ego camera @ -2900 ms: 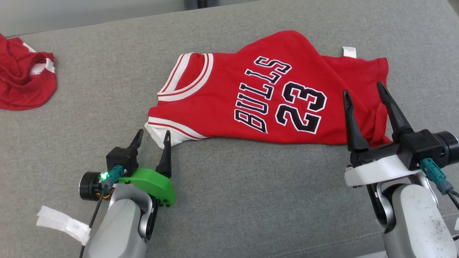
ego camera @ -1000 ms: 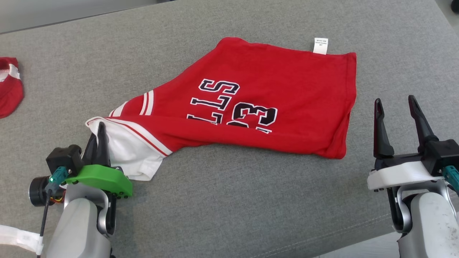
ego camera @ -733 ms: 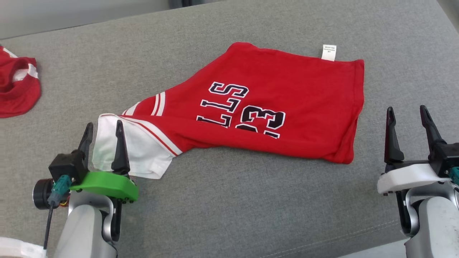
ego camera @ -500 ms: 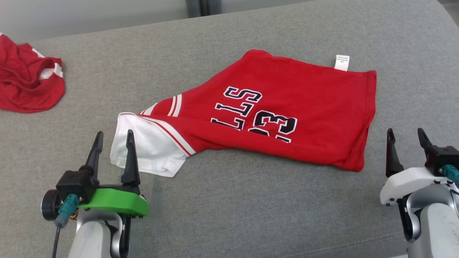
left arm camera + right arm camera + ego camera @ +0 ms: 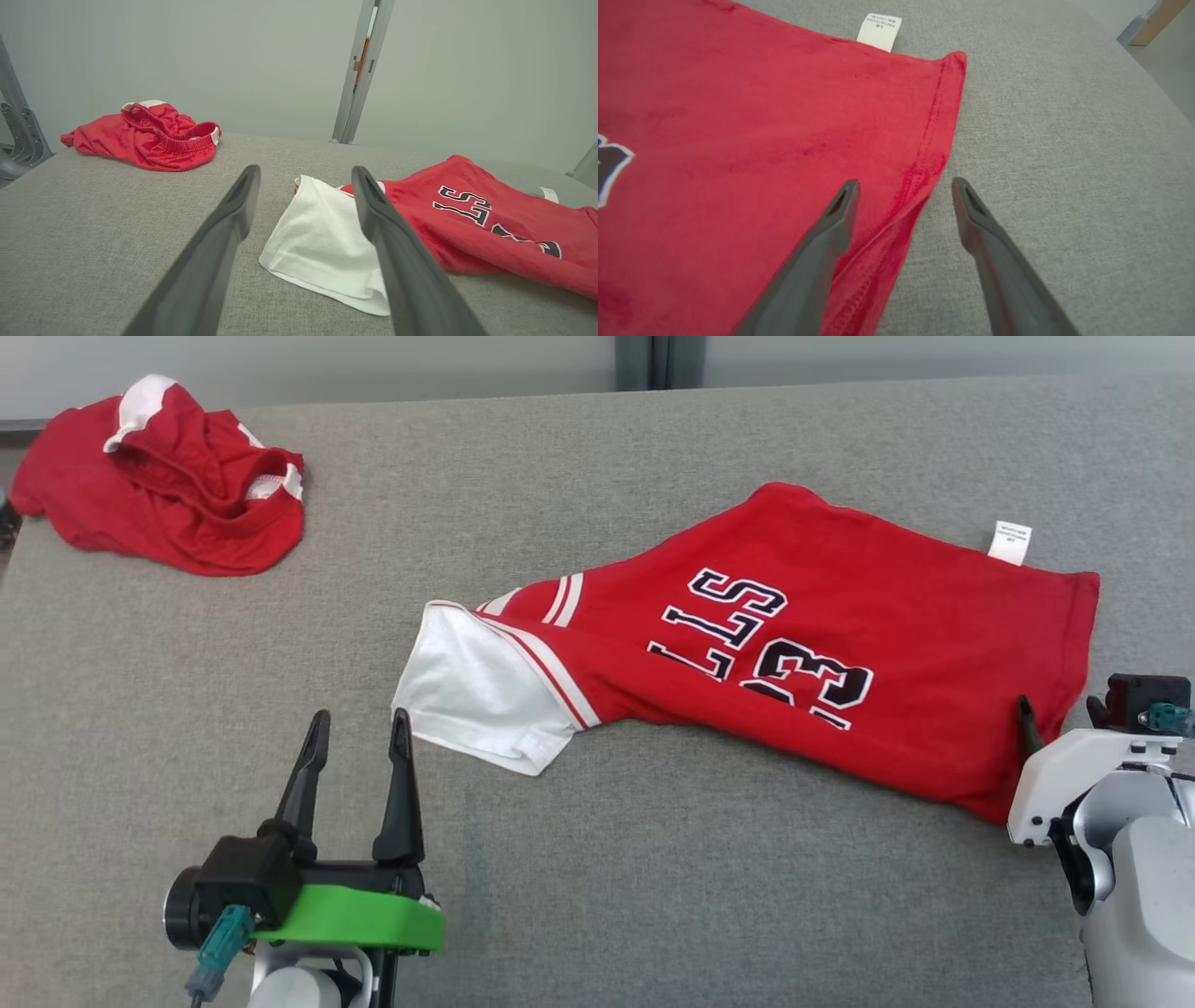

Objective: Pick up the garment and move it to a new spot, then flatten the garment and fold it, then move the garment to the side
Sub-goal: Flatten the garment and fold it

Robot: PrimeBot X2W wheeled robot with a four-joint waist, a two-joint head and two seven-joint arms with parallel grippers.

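- Garment (image 5: 794, 644): your red jersey lies folded over on the grey cushion (image 5: 653, 896), right of centre. The fold half hides its black lettering. A white panel (image 5: 476, 695) is turned out at its left end, and a white tag (image 5: 1009, 541) sits at the far edge.
- Left gripper (image 5: 361, 713): fingers spread, empty, near the white panel and apart from it.
- Right gripper (image 5: 904, 182): fingers spread, one over the jersey's hemmed right edge, one over bare cushion. You cannot tell whether they touch the cloth.
- Second red garment (image 5: 168, 504): bunched at the far left, well apart.
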